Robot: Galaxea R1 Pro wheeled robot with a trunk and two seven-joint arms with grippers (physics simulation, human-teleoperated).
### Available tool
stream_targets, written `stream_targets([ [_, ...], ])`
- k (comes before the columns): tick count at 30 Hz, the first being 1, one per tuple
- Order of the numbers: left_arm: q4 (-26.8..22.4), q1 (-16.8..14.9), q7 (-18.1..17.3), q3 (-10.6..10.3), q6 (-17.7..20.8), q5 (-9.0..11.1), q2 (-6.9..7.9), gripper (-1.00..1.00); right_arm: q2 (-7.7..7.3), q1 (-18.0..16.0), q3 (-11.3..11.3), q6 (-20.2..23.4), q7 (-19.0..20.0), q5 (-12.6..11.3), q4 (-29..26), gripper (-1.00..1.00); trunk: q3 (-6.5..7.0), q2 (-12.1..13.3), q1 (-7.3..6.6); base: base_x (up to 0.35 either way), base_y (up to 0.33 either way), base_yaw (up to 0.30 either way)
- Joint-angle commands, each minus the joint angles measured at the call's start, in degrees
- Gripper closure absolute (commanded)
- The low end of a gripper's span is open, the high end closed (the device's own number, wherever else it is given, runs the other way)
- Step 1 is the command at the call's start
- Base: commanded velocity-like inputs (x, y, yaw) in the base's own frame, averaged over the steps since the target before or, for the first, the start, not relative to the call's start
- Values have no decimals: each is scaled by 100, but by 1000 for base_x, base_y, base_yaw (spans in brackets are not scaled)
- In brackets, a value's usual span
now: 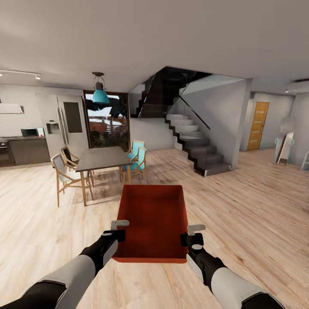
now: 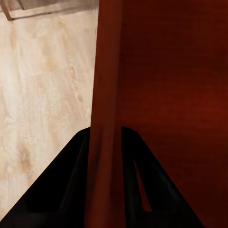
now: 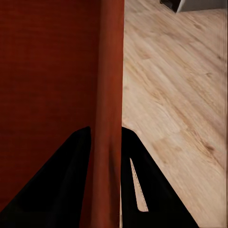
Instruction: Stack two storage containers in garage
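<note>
A red-orange open-top storage container (image 1: 152, 219) hangs in front of me above the pale wood plank floor (image 1: 240, 206), carried between both arms. My left gripper (image 1: 115, 235) is shut on its left wall, and my right gripper (image 1: 190, 238) is shut on its right wall. The left wrist view has the thin red wall of the container (image 2: 107, 118) running between the two dark fingers (image 2: 61, 190). Likewise in the right wrist view, the container wall (image 3: 109, 118) passes between the fingers (image 3: 142, 190). The bin's inside looks empty.
Ahead on the left stands a dark dining table (image 1: 102, 158) with wooden and teal chairs around it. A dark staircase (image 1: 193, 146) rises ahead on the right. An orange door (image 1: 257, 125) is at the far right, and a kitchen with a fridge (image 1: 64, 124) lies at the far left.
</note>
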Motion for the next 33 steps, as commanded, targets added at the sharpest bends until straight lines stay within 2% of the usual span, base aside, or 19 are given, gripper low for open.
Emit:
stream_targets([
  [1, -35, -4, 66, 317, -218, -81, 207, 100, -68, -7, -414, -34, -349, -95, 19, 100, -8, -6, 4, 322, 66, -281],
  [33, -35, -4, 66, 318, -218, -81, 207, 100, -68, -7, -414, -27, -347, -95, 26, 100, -8, -6, 4, 322, 79, -281],
])
